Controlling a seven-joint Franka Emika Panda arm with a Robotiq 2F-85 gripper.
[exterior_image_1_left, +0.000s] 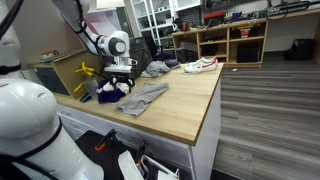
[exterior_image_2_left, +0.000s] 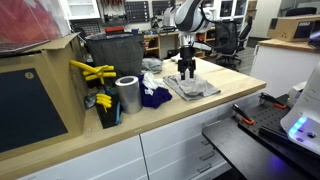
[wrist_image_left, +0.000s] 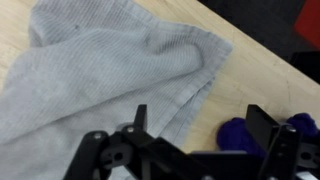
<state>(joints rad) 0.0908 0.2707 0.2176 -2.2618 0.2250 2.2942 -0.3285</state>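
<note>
Wrist view, pincer (wrist_image_left: 198, 120) spread wide, empty, over grey cloth (wrist_image_left: 100, 70), purple cloth (wrist_image_left: 238, 134) beside

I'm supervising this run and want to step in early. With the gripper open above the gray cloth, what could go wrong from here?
1. The gripper hangs open over the bunched edge of the gray cloth, right beside the purple cloth. A grasp here might catch both.
2. In the wrist view, a corner of the gray cloth lies close to the edge of the table. A drag that way could pull it off.
</note>
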